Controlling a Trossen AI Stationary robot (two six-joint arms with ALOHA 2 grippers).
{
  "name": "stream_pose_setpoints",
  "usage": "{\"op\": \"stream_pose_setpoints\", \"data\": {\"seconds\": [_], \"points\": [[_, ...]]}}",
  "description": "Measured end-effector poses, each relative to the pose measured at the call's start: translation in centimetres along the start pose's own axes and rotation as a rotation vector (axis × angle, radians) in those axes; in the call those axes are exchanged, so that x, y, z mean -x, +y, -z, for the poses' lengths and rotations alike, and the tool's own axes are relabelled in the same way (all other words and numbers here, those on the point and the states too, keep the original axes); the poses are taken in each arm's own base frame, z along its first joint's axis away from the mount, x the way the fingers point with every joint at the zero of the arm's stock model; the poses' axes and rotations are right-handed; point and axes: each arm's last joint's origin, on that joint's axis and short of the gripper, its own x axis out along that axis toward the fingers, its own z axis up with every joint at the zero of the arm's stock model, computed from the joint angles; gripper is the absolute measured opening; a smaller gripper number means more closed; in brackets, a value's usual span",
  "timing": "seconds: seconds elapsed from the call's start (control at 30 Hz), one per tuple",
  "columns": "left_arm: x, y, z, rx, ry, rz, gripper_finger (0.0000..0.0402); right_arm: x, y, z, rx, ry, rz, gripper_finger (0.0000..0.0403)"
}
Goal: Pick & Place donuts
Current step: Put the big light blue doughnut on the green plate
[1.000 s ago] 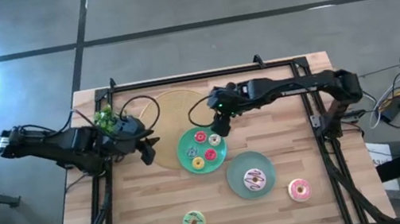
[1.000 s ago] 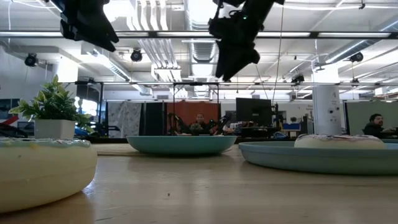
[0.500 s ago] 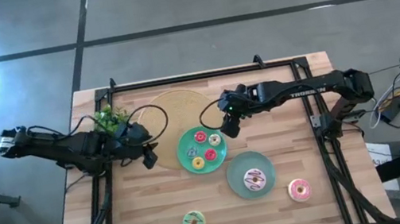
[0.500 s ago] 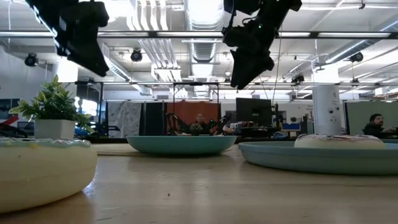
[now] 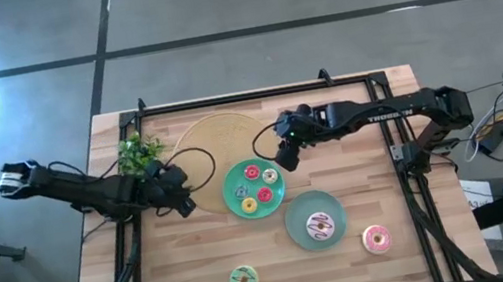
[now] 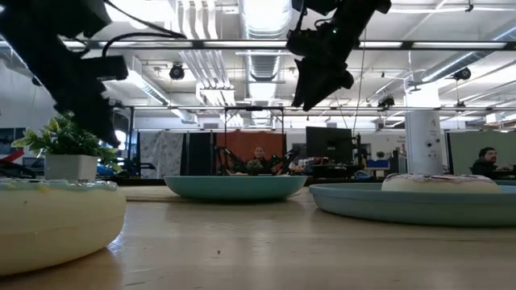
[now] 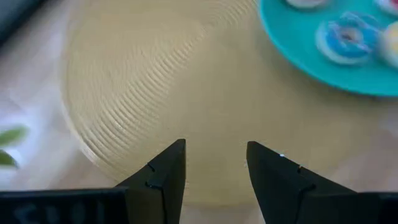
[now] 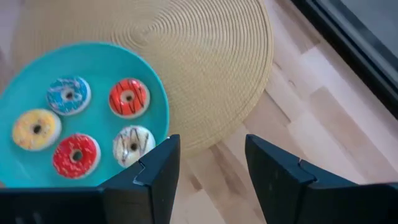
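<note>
**Donuts: small ones plated, three large ones partly sorted**

Donuts of the small kind [image 8: 74, 127] sit together on the nearer teal plate [image 5: 233, 201], just below and ahead of the right gripper [image 5: 284, 157], whose fingers stand parted with nothing between them. The right wrist view counts five small rings there (blue, orange-red, yellow, red and a pale one), and the overhead picture resolves all five too.

The striped white donut [image 5: 320, 225] rests on the second teal plate [image 5: 295, 217], farther out from the right gripper toward the table's front. By my reading two are left: the pink donut [image 5: 376, 238] lies on bare wood just beyond that plate, and the green donut [image 5: 243, 280] lies alone on the wood, well apart from both tools.

The left gripper [image 5: 184, 208] hangs released and empty over the edge of the woven mat [image 7: 143, 93], the small-donut plate just ahead of its fingertips; a potted plant [image 5: 136, 151] stands behind it.

The table-level view adds height: the right gripper [image 6: 310, 89] hangs clear above the plates. It shows the near donut only as a pale bulk.
</note>
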Motion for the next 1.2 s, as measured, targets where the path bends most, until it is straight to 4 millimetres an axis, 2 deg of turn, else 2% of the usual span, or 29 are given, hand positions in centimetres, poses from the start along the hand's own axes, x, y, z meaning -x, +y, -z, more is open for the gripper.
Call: {"op": "stream_pose_setpoints", "data": {"seconds": [0.07, 0.2, 0.37, 0.43, 0.57, 0.67, 0.77, 0.87, 1.0, 1.2], "points": [[-0.5, 0.0, -0.3, 0.052, -0.087, -0.026, 0.0144, 0.3, 0.1, -0.3, -0.012, -0.012, -0.005, 0.0173], [0.3, -0.9, -2.3, 0.371, -0.196, 0.119, 0.0144, 0.8, 0.3, -0.2, -0.024, 0.014, 0.001, 0.0173], [2.3, -1.7, -5.7, 0.577, -0.352, 0.26, 0.0144, 1.0, 0.7, 0.5, -0.003, 0.067, 0.01, 0.0173], [3.4, -2.0, -7.0, 0.676, -0.357, 0.358, 0.0144, 1.1, 0.8, 0.8, 0.008, 0.08, 0.011, 0.0173], [5.0, -2.5, -8.4, 0.635, -0.32, 0.507, 0.0144, 1.2, 1.2, 1.0, 0.022, 0.084, 0.005, 0.0173], [5.5, -2.6, -9.0, 0.676, -0.308, 0.546, 0.0144, 1.3, 1.6, 1.2, 0.037, 0.088, -0.001, 0.0173], [5.4, -3.3, -8.7, 0.729, -0.258, 0.588, 0.0144, 1.6, 2.1, 1.8, 0.084, 0.115, -0.003, 0.0173], [4.9, -4.8, -8.1, 0.734, -0.089, 0.706, 0.0144, 2.1, 2.6, 2.5, 0.128, 0.148, -0.003, 0.0173], [4.1, -8.3, -6.3, 0.643, 0.145, 0.816, 0.0144, 3.4, 2.7, 3.4, 0.175, 0.169, -0.008, 0.0173], [4.0, -14.1, -2.5, 0.397, 0.299, 0.792, 0.0144, 5.5, 1.5, 5.1, 0.143, 0.141, -0.027, 0.0173]]}}
